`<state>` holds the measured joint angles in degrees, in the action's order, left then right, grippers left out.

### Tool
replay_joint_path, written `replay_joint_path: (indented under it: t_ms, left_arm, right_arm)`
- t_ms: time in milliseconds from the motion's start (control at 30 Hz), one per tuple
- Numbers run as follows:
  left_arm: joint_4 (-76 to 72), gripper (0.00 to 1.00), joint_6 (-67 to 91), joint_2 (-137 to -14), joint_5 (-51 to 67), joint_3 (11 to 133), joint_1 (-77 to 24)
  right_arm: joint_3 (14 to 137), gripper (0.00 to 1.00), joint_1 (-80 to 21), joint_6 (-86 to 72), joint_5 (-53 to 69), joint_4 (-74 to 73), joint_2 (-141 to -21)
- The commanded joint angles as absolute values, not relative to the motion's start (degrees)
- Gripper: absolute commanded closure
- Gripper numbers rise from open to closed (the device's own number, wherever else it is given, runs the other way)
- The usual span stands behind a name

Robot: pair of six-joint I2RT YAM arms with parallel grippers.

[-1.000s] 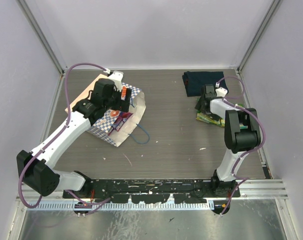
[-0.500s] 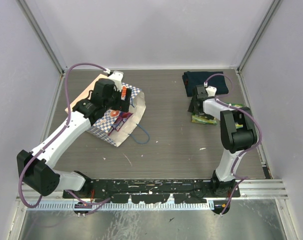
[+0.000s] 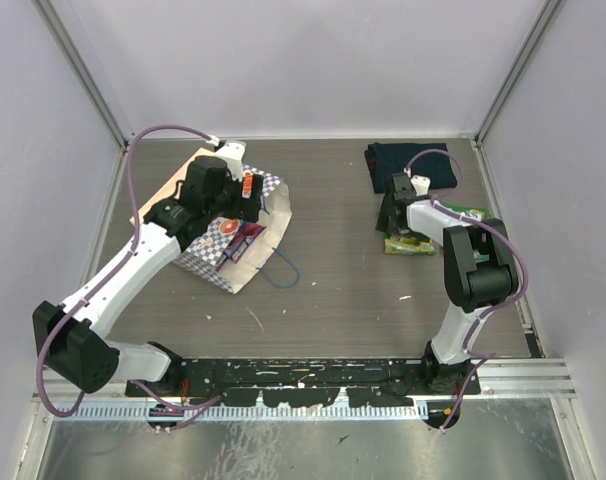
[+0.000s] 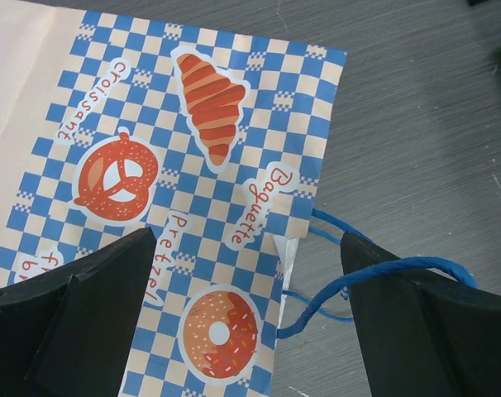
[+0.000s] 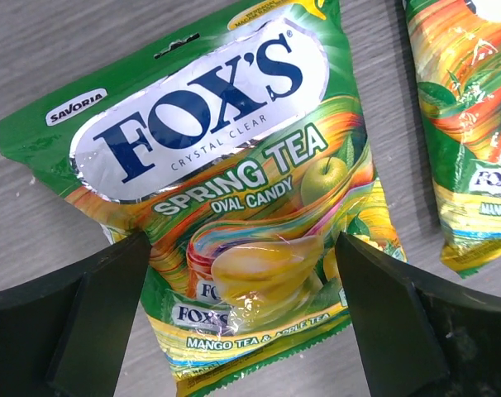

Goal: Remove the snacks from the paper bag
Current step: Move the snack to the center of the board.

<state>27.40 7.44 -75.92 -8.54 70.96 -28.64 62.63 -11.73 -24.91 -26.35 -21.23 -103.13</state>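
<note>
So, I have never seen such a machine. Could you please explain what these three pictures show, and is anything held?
It is a robot with two arms bolted at a table. The wide picture looks down from above; the two close ones come from cameras on the wrists, so the black shapes at the bottom are fingers. The left gripper hangs open over a checkered paper bag. The right gripper hangs open over a green candy packet; a second packet lies beside it, a dark cloth farther back. Nothing is held.
</note>
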Motion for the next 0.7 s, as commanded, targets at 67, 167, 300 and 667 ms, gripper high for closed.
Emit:
replay_joint_path:
  t_ms: [67,167,300,667]
  left_arm:
    - [21.22,0.04,7.15,-70.73,-2.4,69.9,-28.3]
    - [20.34,0.04,6.94,-69.94,0.85,69.37,-28.37]
    - [19.94,0.05,5.89,-70.04,4.84,69.48,-28.92]
    - [23.33,0.11,3.03,-75.59,-0.12,75.13,-31.11]
  right_arm:
    - [70.09,0.0,-13.58,-22.45,-27.11,-30.87,-97.53]
    - [71.56,0.0,-15.29,-23.13,-27.22,-30.06,-94.33]
    - [70.66,0.0,-18.35,-26.73,-23.36,-26.33,-90.39]
    - [64.8,0.04,-31.08,-34.0,-15.45,-16.65,-91.58]
